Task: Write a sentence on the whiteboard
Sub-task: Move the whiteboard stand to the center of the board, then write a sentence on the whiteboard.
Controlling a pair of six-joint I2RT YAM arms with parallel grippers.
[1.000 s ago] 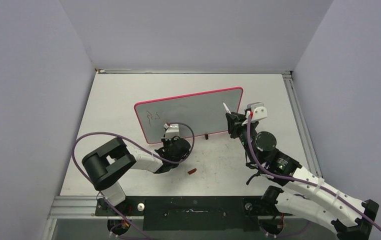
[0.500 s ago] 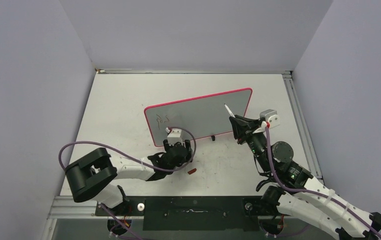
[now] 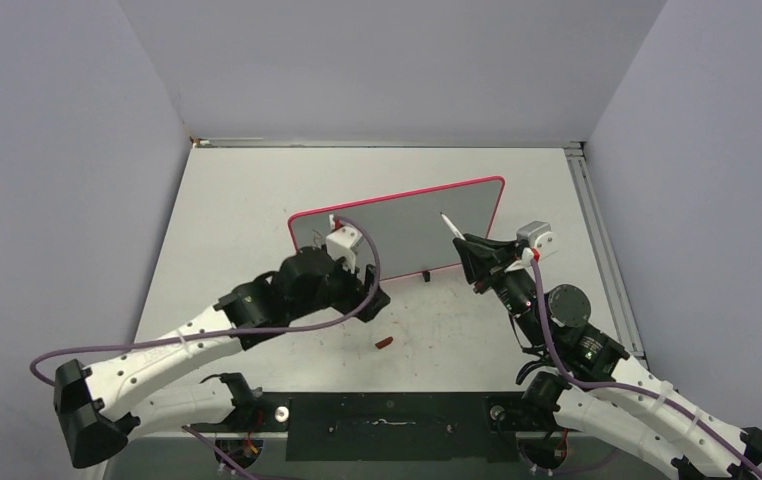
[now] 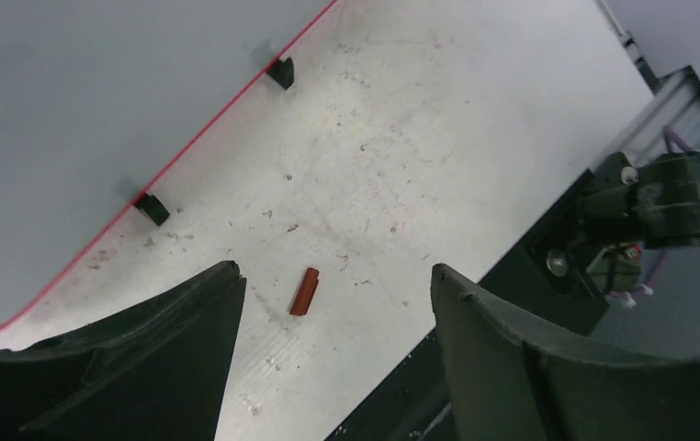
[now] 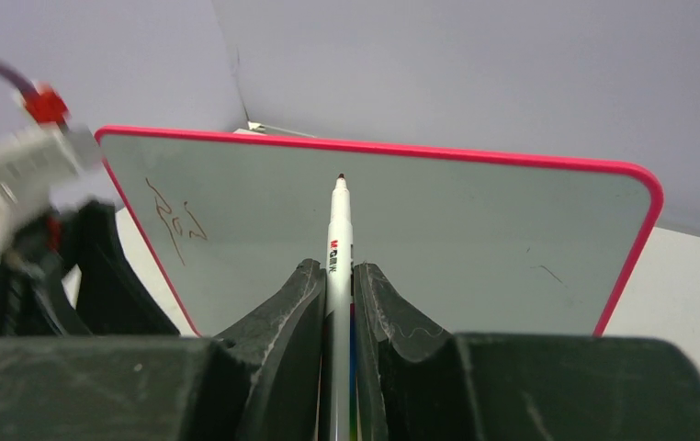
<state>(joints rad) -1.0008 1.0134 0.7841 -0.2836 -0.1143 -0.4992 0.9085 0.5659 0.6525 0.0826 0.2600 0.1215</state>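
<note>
Scuffed white tabletop (image 3: 257, 190). Red-rimmed rectangular whiteboard (image 3: 407, 228) at 12 o'clock: likely light, tippy, grab rim. White marker (image 5: 339, 230) pinched in right gripper (image 5: 338, 276); left gripper (image 4: 333, 276) gaping, empty.

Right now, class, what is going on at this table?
The right gripper is shut on a white marker, its bare tip aimed at the standing whiteboard; whether it touches is unclear. Only a short scrawl sits near the board's left edge, so the sentence is barely begun. The left gripper hangs open over the table in front of the board, near a small red piece, probably the cap.
</note>
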